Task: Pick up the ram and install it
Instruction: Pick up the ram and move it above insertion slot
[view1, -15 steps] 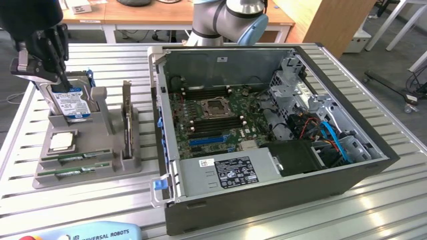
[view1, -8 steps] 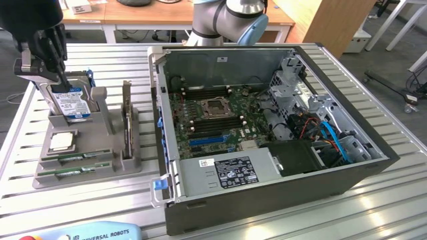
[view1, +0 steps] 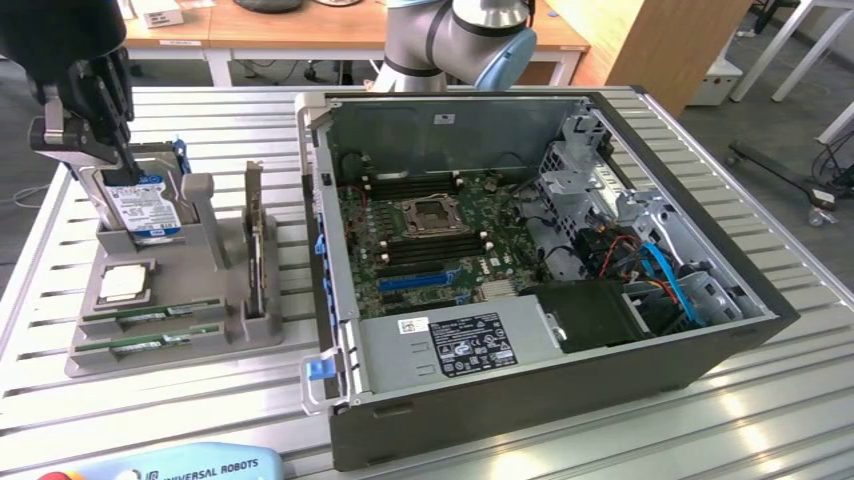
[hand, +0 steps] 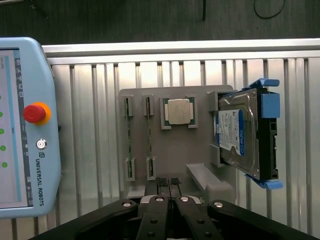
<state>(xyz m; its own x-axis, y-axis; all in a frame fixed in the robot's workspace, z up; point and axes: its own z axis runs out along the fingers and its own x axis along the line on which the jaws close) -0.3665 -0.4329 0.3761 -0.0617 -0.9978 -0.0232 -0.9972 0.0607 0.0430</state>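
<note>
Two ram sticks (view1: 150, 318) lie side by side in slots at the front of a grey holder (view1: 200, 300), which stands on the slatted table on the exterior view's left. In the wrist view each ram stick (hand: 128, 140) shows edge-on as a thin green strip. My gripper (view1: 118, 172) hangs above the middle of the holder, well above the ram. The wrist view shows the gripper (hand: 170, 186) shut, its fingers pressed together with nothing between them.
The holder also carries a silver hard drive (view1: 140, 205) in a blue bracket, a processor chip (view1: 123, 283) and an upright dark expansion card (view1: 254, 240). An open computer case (view1: 534, 240) with its motherboard stands on the exterior view's right. A teach pendant (hand: 25, 125) lies at the table's front edge.
</note>
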